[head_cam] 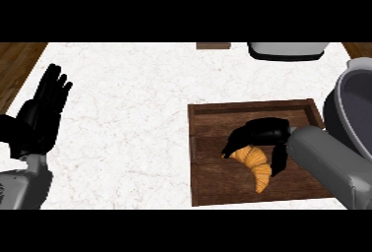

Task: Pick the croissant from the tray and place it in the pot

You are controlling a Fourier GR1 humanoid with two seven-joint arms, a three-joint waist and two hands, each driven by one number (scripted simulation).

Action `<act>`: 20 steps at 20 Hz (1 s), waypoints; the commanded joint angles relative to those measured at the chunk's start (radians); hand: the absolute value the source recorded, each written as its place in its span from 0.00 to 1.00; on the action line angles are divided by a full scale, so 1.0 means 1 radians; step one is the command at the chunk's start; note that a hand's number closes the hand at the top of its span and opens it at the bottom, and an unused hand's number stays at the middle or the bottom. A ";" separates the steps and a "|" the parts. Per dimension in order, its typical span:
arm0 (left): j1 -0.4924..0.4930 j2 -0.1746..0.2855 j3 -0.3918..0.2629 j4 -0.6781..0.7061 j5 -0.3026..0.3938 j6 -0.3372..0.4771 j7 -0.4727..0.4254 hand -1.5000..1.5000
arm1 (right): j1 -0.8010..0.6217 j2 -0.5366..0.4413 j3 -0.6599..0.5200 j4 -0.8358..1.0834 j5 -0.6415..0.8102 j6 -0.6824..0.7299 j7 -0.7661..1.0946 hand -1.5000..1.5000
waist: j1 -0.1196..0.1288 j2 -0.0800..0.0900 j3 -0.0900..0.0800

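A golden croissant [255, 166] lies in the dark wooden tray [218, 187] at the lower right of the white counter. My right hand [260, 133] is down over the croissant's upper end, fingers curled on one side and thumb on the other, hiding part of it. The grey pot [357, 106] stands at the right edge, just beyond the tray, only partly in view. My left hand [44, 106] rests open at the far left, fingers up, well away from the tray.
A grey and white vessel [286, 50] sits at the counter's far edge, with a small brown block [213, 46] to its left. Wooden floor shows past the counter's left side [15, 64]. White marble stretches between the left hand and the tray.
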 commanded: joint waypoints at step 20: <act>0.083 0.010 0.074 -0.013 -0.023 0.018 0.021 0.50 | 0.196 -0.020 -0.198 0.050 -0.046 -0.235 0.446 1.00 | -0.134 -0.052 -0.007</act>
